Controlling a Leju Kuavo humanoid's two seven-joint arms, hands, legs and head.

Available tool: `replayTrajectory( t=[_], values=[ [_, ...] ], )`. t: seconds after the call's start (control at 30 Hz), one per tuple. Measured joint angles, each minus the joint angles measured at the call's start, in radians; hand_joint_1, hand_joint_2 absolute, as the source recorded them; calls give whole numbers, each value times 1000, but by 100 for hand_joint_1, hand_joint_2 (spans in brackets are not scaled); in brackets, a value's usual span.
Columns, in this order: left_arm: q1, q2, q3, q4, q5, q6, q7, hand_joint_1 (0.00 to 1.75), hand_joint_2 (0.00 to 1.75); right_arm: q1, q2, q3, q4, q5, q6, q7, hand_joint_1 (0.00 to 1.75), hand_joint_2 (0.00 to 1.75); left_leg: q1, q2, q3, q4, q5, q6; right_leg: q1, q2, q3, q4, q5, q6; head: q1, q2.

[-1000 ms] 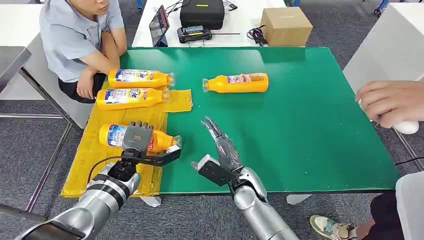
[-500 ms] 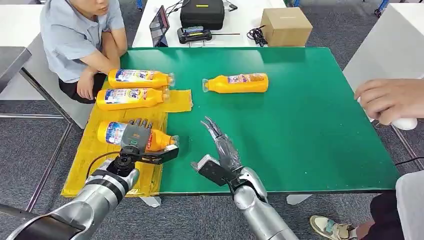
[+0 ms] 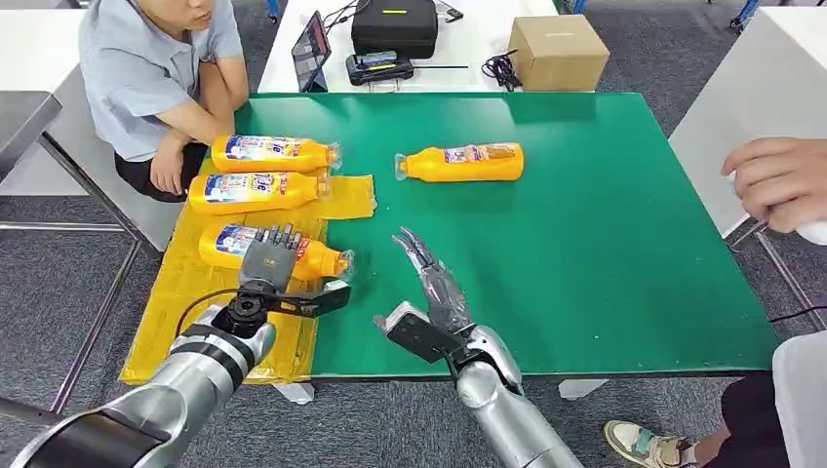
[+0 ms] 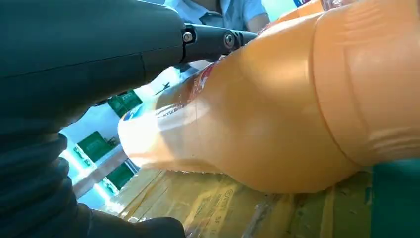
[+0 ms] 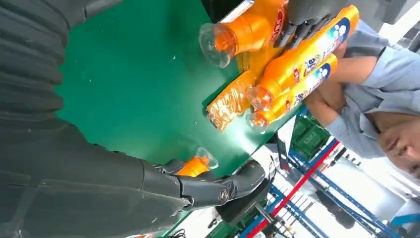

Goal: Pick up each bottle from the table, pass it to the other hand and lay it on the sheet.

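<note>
While the green rectangular worktop carries everything, take the crinkled yellow sheet at its left edge as the landmark. The left hand is open over an orange plastic bottle with a blue-and-white label, which lies across the sheet's middle with its clear cap toward the bare green. To finish the step well, I would settle the bottle flat and parallel to the two like bottles at the sheet's far end, then lift the open hand away slowly so it does not roll. The right hand, fingers spread and holding nothing, hovers just right of the sheet. A fourth orange bottle lies well right of the sheet. The labels' fine print is too small to read.
</note>
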Motion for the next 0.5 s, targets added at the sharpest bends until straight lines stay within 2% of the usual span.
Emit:
replayTrajectory(
  t=[0.5],
  values=[
    [40, -37, 0, -29, -16, 164, -23, 0, 175, 13, 0, -13, 0, 17, -12, -9, 0, 175, 0, 0, -1, 0, 0, 0, 0, 0, -1, 0, 0, 0, 0, 0]
  ],
)
